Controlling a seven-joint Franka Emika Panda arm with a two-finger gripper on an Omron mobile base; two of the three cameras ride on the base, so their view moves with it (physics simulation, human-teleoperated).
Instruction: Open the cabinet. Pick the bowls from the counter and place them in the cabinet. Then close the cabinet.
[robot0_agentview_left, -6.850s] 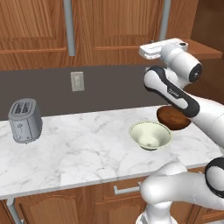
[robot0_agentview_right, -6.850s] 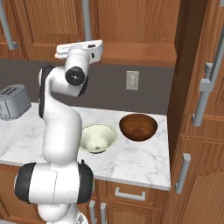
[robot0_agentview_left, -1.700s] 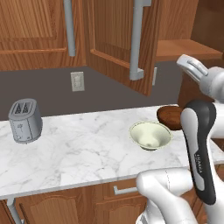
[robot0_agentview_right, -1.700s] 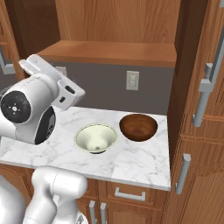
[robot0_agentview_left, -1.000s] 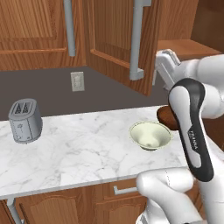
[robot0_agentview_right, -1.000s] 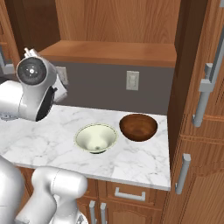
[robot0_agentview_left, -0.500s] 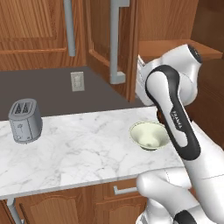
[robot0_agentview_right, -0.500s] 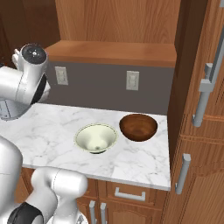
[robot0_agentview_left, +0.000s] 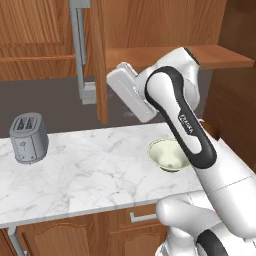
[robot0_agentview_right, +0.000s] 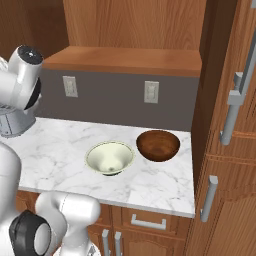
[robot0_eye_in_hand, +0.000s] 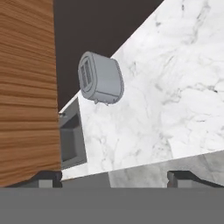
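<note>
1. We see the gripper (robot0_eye_in_hand: 114, 176) with its jaws wide apart and holding nothing, right beside the cabinet (robot0_agentview_left: 150, 30) door (robot0_agentview_left: 98, 60).
2. Both bowls sit on the counter (robot0_agentview_right: 65, 145): the cream bowl (robot0_agentview_right: 110, 158) just beside the brown bowl (robot0_agentview_right: 158, 145).
3. We judge that the hand could knock the door as it leaves.
4. Half a second ago the door stood less open.
</note>
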